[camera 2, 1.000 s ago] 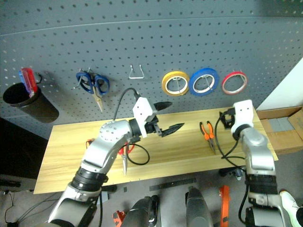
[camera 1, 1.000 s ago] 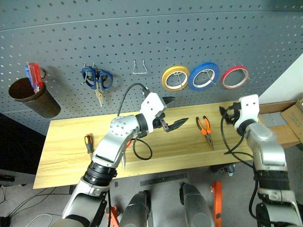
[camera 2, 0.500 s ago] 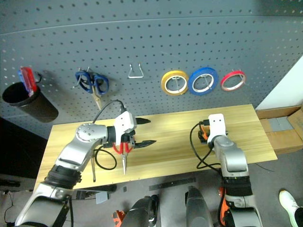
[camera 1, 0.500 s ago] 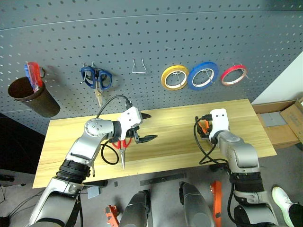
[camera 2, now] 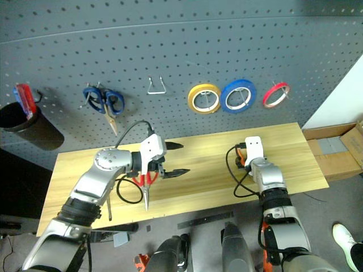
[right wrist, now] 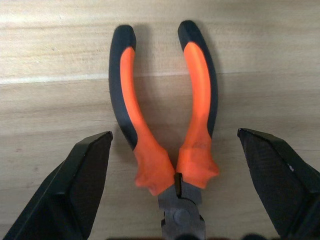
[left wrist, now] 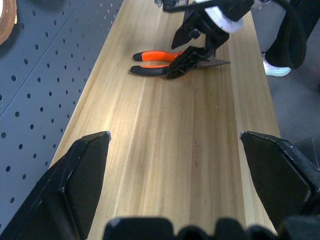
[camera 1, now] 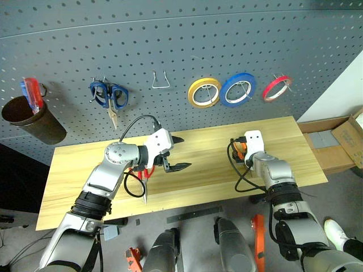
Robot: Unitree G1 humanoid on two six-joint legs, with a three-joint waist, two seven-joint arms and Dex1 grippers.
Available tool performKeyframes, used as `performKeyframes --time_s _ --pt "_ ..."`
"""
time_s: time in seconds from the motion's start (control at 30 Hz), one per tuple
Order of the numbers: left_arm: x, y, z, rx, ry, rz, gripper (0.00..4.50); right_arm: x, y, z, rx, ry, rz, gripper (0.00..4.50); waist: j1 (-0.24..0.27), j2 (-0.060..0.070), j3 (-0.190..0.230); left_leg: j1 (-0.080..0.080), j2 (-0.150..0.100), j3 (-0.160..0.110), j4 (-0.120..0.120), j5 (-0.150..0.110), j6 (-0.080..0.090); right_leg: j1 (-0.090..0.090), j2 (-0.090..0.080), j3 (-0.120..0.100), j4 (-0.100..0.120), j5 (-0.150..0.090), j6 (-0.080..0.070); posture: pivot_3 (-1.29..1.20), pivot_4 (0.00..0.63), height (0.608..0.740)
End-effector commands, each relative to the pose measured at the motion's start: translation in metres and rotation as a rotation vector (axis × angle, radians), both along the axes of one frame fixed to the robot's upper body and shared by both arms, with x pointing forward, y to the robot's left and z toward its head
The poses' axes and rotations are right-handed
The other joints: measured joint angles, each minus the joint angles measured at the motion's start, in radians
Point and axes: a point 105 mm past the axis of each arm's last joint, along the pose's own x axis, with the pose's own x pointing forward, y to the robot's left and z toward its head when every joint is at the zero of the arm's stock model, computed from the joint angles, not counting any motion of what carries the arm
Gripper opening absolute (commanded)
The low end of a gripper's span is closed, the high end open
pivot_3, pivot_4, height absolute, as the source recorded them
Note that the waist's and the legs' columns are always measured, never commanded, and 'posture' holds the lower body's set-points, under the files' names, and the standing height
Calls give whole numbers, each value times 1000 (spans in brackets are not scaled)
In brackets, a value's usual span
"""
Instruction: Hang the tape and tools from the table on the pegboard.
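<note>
Now the dark cup (camera 1: pixel 25 120) on the pegboard (camera 1: pixel 181 51) holds what looks like red-and-blue screwdrivers (camera 1: pixel 31 93); my right gripper (right wrist: pixel 175 165), jaws wide and holding nothing, straddles the pliers (right wrist: pixel 165 125) mid-table (camera 1: pixel 198 181), and my left gripper (camera 1: pixel 177 153) gapes empty.

Far ahead of me hang blue-handled scissors (camera 1: pixel 108 96), a yellow roll (camera 1: pixel 204 92), a blue roll (camera 1: pixel 237 90); far left, a brown cup (camera 1: pixel 27 119).
</note>
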Motion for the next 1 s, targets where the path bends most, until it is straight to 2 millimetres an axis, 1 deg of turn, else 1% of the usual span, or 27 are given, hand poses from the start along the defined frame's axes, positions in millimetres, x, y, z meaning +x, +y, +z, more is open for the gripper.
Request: performKeyframes --time_s 0.03,0.1,0.13,0.2,0.27,0.33,0.5,0.53,0.6,0.63,0.7,0.77,0.8,0.9,0.93,1.0 --pt "-2 -4 8 -12 -38 -10 4500 4 -5 -1 -31 1 0 4156 0 0 0 0 0 0 0 0 0 0 0 0 0 0 0 -165 288 740" --pt "-2 -4 8 -13 -39 -9 4500 4 -6 -4 -39 17 2 4156 0 0 0 0 0 0 0 0 0 0 0 0 0 0 0 -167 287 740" --pt "-2 -4 8 -15 -40 -7 4500 4 -5 -5 -42 21 9 3987 0 0 0 0 1 0 0 0 0 0 0 0 0 0 0 -169 286 740" --pt "-2 -4 8 -17 -41 -5 4500 5 -4 -5 -46 23 18 3563 0 0 0 0 2 0 0 0 0 0 1 0 0 1 -1 -171 285 740" --pt "-1 -5 8 -24 -40 -1 4500 6 -2 -6 -52 26 24 2851 -1 0 0 0 4 1 0 0 0 0 3 0 0 1 -1 -174 284 740" --pt "-2 -5 7 -29 -37 1 4500 6 0 -7 -59 26 30 2360 -1 0 0 0 5 2 1 0 0 0 4 0 0 2 -2 -176 284 740" --pt "-4 1 5 -50 -14 31 4500 7 4 0 -43 -8 26 2333 -1 0 0 1 8 5 1 0 -1 0 5 0 0 2 -3 -178 284 740" --pt "-4 5 5 -66 -4 48 4500 8 7 8 -40 -40 29 2332 -1 0 0 1 9 5 1 0 -1 0 6 0 0 2 -3 -176 284 740" --pt "-8 15 6 -100 17 88 4500 6 16 33 -23 -129 50 2331 -1 0 0 1 9 5 0 0 -1 -1 6 0 0 2 -3 -171 285 740" --pt "-9 19 7 -115 25 108 4500 2 21 44 -10 -164 61 2327 -2 0 0 0 10 5 0 0 -1 -3 6 0 0 3 -3 -169 285 740" --pt "-13 30 9 -155 49 154 4500 -14 34 67 21 -235 90 2326 -4 0 0 -1 10 6 0 0 -1 -5 6 0 0 3 -3 -163 287 740" --pt "-18 40 11 -200 76 198 4500 -35 45 83 41 -283 122 2325 -3 0 0 -4 11 6 0 0 -2 -8 6 0 1 3 -3 -161 289 740" --pt "-21 47 11 -216 98 222 4500 -50 55 92 54 -305 150 2324 -2 0 0 -4 11 6 0 0 -2 -9 6 0 1 3 -4 -161 289 740" --pt "-28 67 12 -262 139 315 4500 -90 83 109 114 -336 214 2321 -1 0 0 -4 12 6 0 0 -2 -10 7 0 3 3 -4 -164 293 740" --pt "-29 72 14 -273 133 336 4500 -99 92 114 126 -349 238 2312 -1 0 0 -4 12 6 0 -1 -2 -10 7 0 3 3 -4 -164 293 740" --pt "-31 79 19 -298 110 363 4500 -110 109 127 141 -385 294 2305 1 0 0 -4 12 7 0 -1 -2 -11 7 0 3 4 -5 -156 295 740"
